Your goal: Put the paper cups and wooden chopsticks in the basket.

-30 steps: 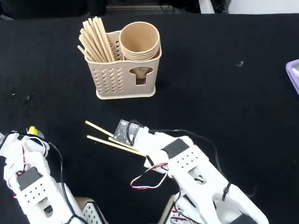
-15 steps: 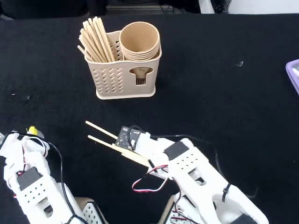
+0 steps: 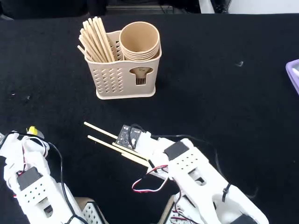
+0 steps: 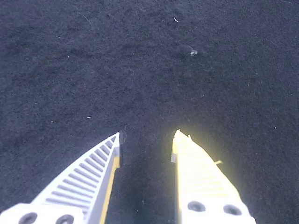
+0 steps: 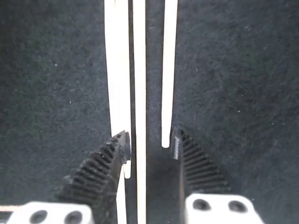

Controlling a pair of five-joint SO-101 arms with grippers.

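Stacked paper cups and a bundle of wooden chopsticks are shown standing in separate compartments of the perforated basket. Loose chopsticks are seen lying on the black table, near the basket, between the parted, ungripping fingers of the right gripper. The left gripper is held with fingers spread over bare cloth.
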